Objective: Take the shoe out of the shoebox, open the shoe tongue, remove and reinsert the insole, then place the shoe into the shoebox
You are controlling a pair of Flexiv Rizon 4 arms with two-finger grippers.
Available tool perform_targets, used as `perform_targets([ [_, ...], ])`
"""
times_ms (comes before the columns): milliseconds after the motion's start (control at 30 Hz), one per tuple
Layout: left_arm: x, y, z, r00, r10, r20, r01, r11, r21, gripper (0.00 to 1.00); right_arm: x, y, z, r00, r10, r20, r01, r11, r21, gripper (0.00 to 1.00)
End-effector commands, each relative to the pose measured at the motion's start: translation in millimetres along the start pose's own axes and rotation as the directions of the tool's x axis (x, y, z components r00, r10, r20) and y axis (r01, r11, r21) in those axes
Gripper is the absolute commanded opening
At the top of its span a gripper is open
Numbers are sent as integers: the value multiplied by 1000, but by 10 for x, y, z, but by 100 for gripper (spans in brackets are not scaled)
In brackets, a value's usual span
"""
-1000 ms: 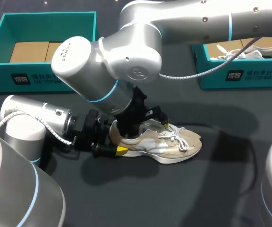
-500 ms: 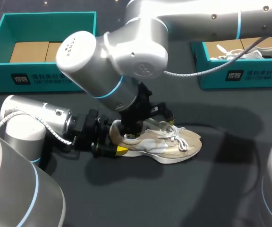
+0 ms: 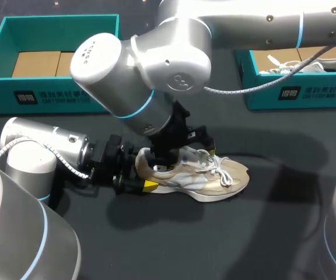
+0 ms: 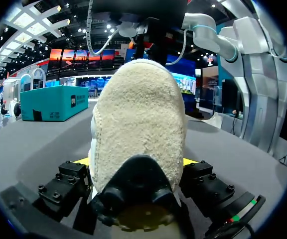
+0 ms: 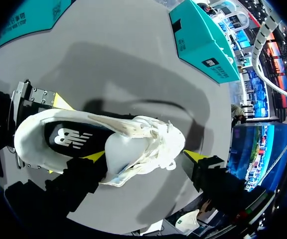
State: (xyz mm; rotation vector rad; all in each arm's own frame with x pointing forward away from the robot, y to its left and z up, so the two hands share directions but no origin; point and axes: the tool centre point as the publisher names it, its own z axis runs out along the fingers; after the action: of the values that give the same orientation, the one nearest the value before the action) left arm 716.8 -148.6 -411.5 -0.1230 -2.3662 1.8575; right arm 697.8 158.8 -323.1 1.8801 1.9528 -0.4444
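A beige and white sneaker [image 3: 206, 178] lies on its sole on the dark table, toe to the right. My left gripper [image 3: 143, 176] comes in low from the left and is shut on its heel. In the left wrist view the fuzzy heel [image 4: 138, 119] fills the space between the fingers [image 4: 81, 162]. My right gripper [image 3: 181, 153] hangs open above the shoe's mouth. In the right wrist view the right gripper [image 5: 144, 157] straddles the white tongue [image 5: 126, 152] and laces, and the black insole [image 5: 69, 137] shows inside the shoe.
An open teal shoebox [image 3: 57, 96] stands at the back left. A second teal box [image 3: 296, 93] at the back right holds a white shoe [image 3: 308, 64]. The right arm's big elbow [image 3: 139, 70] looms over the middle of the table.
The right arm has shifted slightly right and up over the shoe, and its fingers have drawn in a little. Shoe and left gripper have stayed put.
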Motion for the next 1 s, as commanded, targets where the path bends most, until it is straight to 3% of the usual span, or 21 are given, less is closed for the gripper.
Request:
perform_targets([
  [33,-18,18,-1,1000,0,-1,0,1000,1,0,-39,-52,13,895,446,-11,-446,895,19,62],
  [67,-18,18,-1,1000,0,-1,0,1000,1,0,-46,-56,21,889,458,-13,-458,889,22,58],
  [200,-18,18,-1,1000,0,-1,0,1000,1,0,-54,-54,56,874,486,-19,-485,874,33,69],
  [267,-18,18,-1,1000,0,-1,0,1000,1,0,-64,-49,70,871,491,-26,-490,871,43,67],
  [367,-18,18,-1,1000,0,-1,0,1000,1,0,-85,-45,72,869,494,-32,-492,869,53,63],
  [433,-18,18,-1,1000,0,-1,0,1000,1,0,-98,-45,65,871,491,-36,-488,870,64,50],
  [567,-18,18,-1,1000,0,-1,0,1000,1,0,-129,-51,48,876,481,-37,-477,875,82,44],
  [1000,-18,18,-1,1000,0,-1,0,1000,1,0,-166,-78,-6,920,391,-18,-385,913,137,47],
])
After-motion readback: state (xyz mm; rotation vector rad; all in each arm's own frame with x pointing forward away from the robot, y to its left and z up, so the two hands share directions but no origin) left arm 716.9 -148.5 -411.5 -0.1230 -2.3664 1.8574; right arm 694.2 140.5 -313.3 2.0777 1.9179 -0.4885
